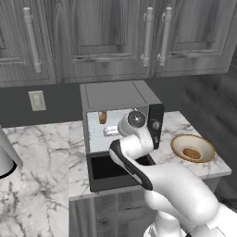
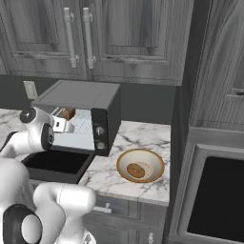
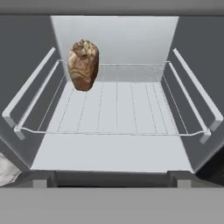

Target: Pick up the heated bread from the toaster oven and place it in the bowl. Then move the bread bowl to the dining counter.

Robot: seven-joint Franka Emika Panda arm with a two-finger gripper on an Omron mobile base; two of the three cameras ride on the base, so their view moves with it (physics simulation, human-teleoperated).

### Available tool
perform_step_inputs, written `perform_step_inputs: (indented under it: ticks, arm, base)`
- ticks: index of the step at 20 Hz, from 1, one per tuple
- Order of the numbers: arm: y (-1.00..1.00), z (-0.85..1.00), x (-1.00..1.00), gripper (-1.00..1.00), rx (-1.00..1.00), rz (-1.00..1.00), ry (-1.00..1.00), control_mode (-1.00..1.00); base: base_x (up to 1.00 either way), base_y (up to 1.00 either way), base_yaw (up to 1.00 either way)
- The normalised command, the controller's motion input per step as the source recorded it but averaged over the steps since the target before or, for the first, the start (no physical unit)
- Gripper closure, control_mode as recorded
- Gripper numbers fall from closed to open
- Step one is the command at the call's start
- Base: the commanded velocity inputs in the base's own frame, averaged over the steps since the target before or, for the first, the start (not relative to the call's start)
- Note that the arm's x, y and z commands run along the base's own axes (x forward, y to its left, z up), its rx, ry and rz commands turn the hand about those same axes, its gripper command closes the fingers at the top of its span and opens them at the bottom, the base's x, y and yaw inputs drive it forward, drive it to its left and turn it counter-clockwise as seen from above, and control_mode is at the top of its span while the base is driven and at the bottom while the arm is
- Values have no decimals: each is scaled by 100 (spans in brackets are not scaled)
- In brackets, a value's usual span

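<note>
The toaster oven stands on the marble worktop with its dark glass door folded down. The heated bread stands on the wire rack at the back left of the white interior. My gripper is at the oven's mouth, over the lowered door. It is open, holds nothing, and points in at the rack, well short of the bread. The tan bowl sits right of the oven and holds a flat brown bread piece. The dining counter is out of view.
Grey wall cabinets hang above the oven. A wall outlet is on the dark backsplash to its left. Right of the worktop's end stands a steel range. A white rounded object stands at the far left.
</note>
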Motion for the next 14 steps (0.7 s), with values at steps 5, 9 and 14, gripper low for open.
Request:
perform_step_inputs:
  ticks: [5,9,14]
  arm:
    - [0,-15,44,-100,0,-1,-1,-100]
    - [0,-24,37,-100,0,-1,0,-100]
    - [0,-26,33,-100,0,0,0,-100]
  base:
    - [0,0,0]
    - [0,0,0]
    - [0,0,0]
